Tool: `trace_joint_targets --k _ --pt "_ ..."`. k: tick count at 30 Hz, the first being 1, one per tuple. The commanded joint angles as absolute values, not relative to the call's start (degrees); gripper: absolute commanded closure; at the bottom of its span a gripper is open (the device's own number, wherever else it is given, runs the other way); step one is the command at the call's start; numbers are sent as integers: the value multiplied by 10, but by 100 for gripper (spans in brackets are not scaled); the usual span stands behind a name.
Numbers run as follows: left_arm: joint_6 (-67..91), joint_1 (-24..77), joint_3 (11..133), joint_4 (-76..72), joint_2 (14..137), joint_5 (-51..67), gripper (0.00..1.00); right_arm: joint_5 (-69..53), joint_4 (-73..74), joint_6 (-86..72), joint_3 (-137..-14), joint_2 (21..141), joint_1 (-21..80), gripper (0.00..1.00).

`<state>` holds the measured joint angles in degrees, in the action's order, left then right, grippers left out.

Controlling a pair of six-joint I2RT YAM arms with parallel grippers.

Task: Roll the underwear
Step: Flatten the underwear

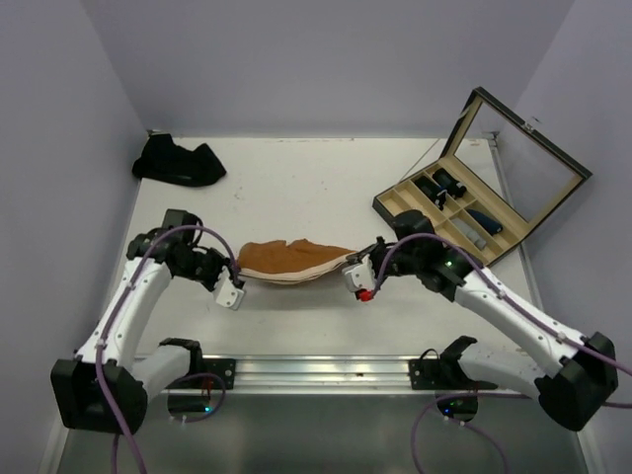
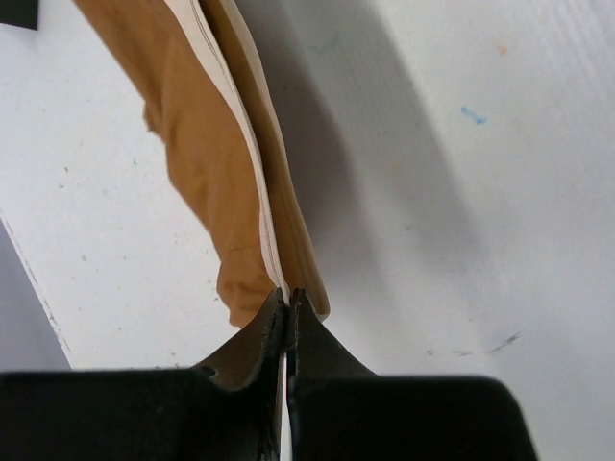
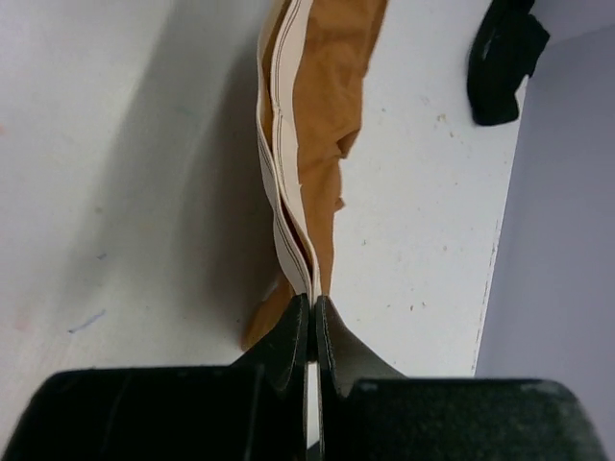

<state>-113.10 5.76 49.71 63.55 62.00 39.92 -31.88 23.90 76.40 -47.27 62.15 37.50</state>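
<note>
Orange underwear point(image 1: 291, 259); dark rolls point(image 1: 441, 185) in box point(image 1: 397, 202)

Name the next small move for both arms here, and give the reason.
Probably draw the two ends slightly apart and lay it flat: the left gripper and right gripper are each shut on an end of the cream waistband of the rust-orange underwear, which looks slack and creased between them.

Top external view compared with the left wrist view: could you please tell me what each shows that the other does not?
Only the top external view shows the inside of the wooden box and the right gripper shut on the orange underwear's other end. Only the left wrist view shows the left gripper pinched tight on the waistband and a blue mark on the table. Both show the orange underwear and the white table.
</note>
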Motion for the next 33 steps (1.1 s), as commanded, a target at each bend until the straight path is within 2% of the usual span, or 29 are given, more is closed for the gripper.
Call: trace_joint_targets --k 1,4,6,7,9,10,13,14,16,17,18,19,20,21,25,28,29,33 --pt "-1084 58 506 755 550 484 100 -368 315 640 -464 539 377 100" --pt "-1010 58 517 749 524 510 100 -362 308 575 -479 520 377 100" --pt "-933 58 537 694 563 535 100 -349 312 559 -506 550 374 100" --pt "-834 57 560 664 585 541 100 -346 311 550 -517 599 370 100" --pt "-741 55 585 565 667 548 100 -359 303 529 -561 659 335 100" --pt "-633 53 618 524 697 546 100 -371 303 506 -583 736 317 100" --pt "-452 33 673 383 819 525 100 -393 298 457 -695 853 247 100" --pt "-413 28 707 326 880 504 100 -395 281 441 -751 924 220 100" --pt "-347 22 742 297 944 483 99 -382 272 398 -809 990 207 100" --pt "-331 22 791 292 1007 469 86 -365 295 392 -878 1064 205 75" --pt "-304 22 811 281 1036 459 70 -335 308 375 -915 1097 205 62" --pt "-262 21 835 273 1061 454 46 -306 323 357 -981 1133 205 53" --pt "-245 18 870 276 1097 440 16 -281 333 337 -1009 1179 203 47" --pt "-224 17 875 266 1102 433 0 -235 342 304 -1034 1199 201 46" --pt "-210 3 813 204 1021 389 0 -213 351 245 -1061 1190 180 49" --pt "-243 4 752 230 985 358 0 -265 381 217 -1038 1153 183 59" --pt "-249 4 743 266 977 358 0 -278 395 207 -1025 1146 185 65" --pt "-271 16 685 313 967 343 0 -310 418 202 -942 1122 210 71"
